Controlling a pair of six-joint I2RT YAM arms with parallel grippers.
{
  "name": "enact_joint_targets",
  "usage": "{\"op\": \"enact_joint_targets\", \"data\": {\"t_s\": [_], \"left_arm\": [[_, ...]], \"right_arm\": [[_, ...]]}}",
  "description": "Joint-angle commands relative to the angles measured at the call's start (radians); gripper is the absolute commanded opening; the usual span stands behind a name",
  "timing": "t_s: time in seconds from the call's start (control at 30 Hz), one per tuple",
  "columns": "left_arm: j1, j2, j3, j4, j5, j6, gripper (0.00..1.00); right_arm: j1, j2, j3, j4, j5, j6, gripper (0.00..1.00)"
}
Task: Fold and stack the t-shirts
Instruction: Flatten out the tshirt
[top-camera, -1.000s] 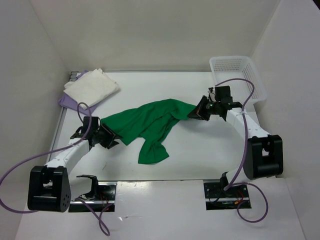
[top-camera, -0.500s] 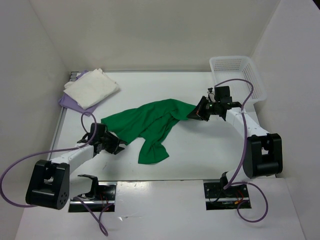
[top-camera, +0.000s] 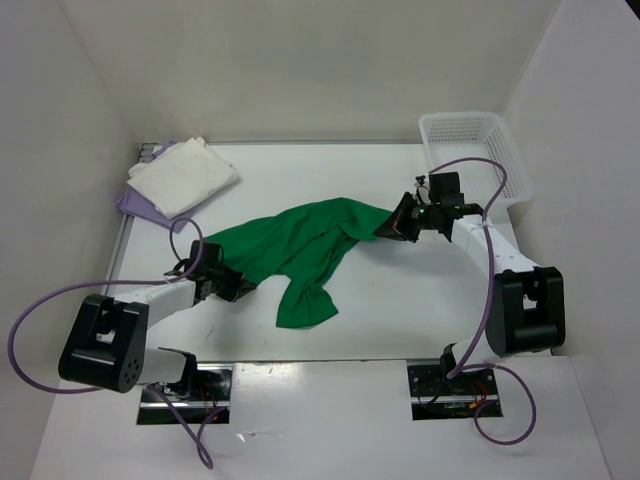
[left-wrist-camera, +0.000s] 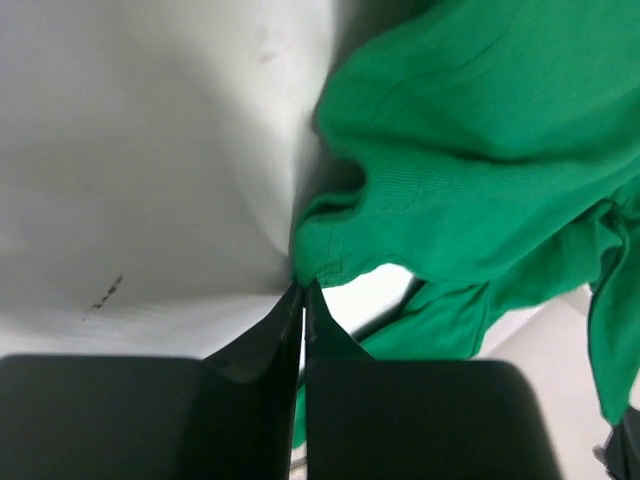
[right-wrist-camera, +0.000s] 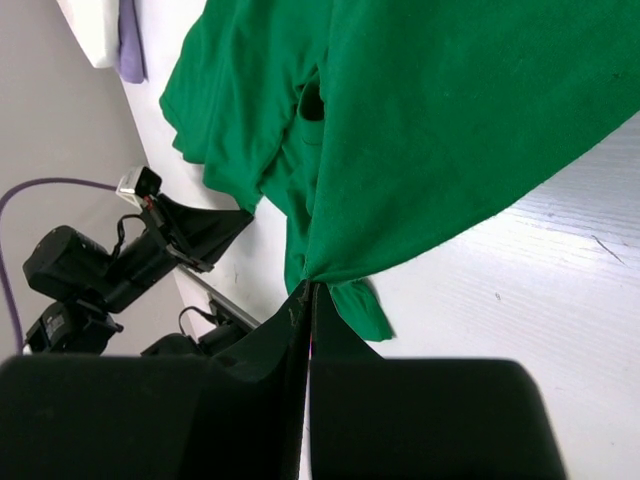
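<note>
The left gripper (top-camera: 234, 286) sits low over the table (top-camera: 400, 310), nearest the bases. Its jaws are pressed together with only a thin slit between them. In the left wrist view the tips (left-wrist-camera: 303, 288) meet right on a hemmed corner of the green shirt (left-wrist-camera: 470, 170), so that corner looks pinched. From those tips the rest of the cloth bunches ahead and off to the right.

The green shirt (top-camera: 300, 245) stretches in a crumpled band from the left gripper across to the right gripper (top-camera: 390, 228). One loose part of it hangs back toward the near edge between the two arms.

The right gripper is clamped fully shut on the far right end of the shirt. In the right wrist view the cloth gathers to a point at its tips (right-wrist-camera: 308, 285) and fans out beyond them.

Farther back, well beyond the left gripper, a folded cream shirt (top-camera: 183, 175) lies on top of a purple shirt (top-camera: 138, 206). Behind the right gripper stands a white mesh basket (top-camera: 460, 116) at the table's far corner.
</note>
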Motion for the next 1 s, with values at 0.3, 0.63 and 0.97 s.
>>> {"op": "enact_joint_targets", "data": {"t_s": [0.3, 0.63, 0.97], "left_arm": [[0.054, -0.104, 0.456, -0.155, -0.098, 0.300, 0.00], [0.184, -0.073, 1.192, -0.290, -0.041, 0.478, 0.00], [0.184, 0.060, 1.673, -0.396, -0.147, 0.552, 0.00]], "right_arm": [[-0.005, -0.094, 0.257, -0.142, 0.095, -0.059, 0.00], [-0.005, -0.159, 0.979, -0.357, 0.302, -0.085, 0.00], [-0.087, 0.060, 1.610, -0.301, 0.279, -0.018, 0.00]]}}
